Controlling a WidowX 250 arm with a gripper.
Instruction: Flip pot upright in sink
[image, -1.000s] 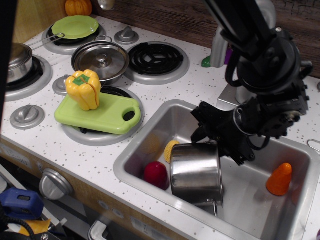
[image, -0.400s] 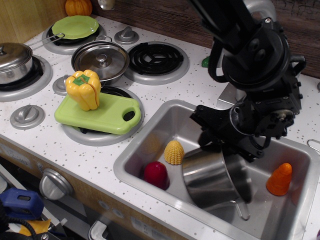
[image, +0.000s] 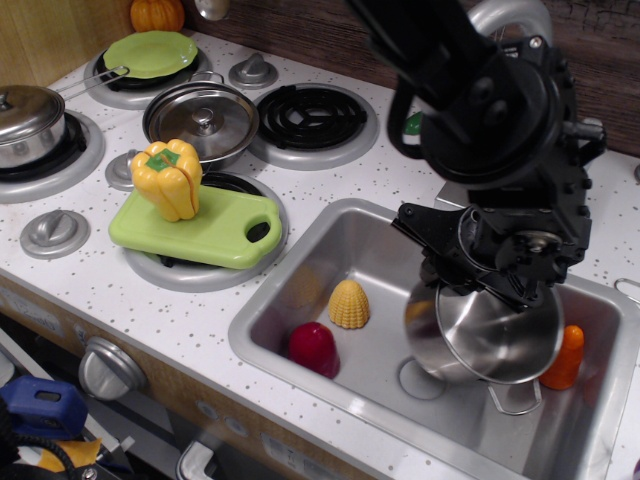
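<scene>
- I have the pot (image: 490, 335) hanging in the sink (image: 300, 265), tilted, its open mouth facing up toward me and to the right, lifted off the basin floor as far as I can judge.
- The gripper (image: 478, 285) sits at the pot's 12 o'clock, on the upper rim. Its dark body hides the fingertips; it looks clamped on the rim, but I cannot tell for certain.
- One wire loop handle of the pot dangles at its 6 o'clock, close above the sink's near wall.
- The drain (image: 420, 378) shows partly at the pot's 7 o'clock, half covered by the pot's lower edge.
- An orange carrot (image: 568, 358) stands at the pot's 3 o'clock, just beside or touching the rim; I cannot tell which. No spare room on that side.
- The corn (image: 348, 304) lies at the pot's 9 o'clock, apart from it, with bare basin floor between. A red vegetable (image: 312, 349) sits at the corn's 7 o'clock, close to the sink's near-left wall.
- Open floor in the sink is mostly the strip between the corn and the pot, plus the far-left corner and the area in front of the pot.
- On the countertop at the sink's 9 to 10 o'clock, a green cutting board (image: 200, 228) carries a yellow pepper (image: 168, 179); the board's right edge ends just short of the sink rim.
- A lidded pot (image: 200, 118) sits at the board's 12 o'clock, well clear of the sink.
</scene>
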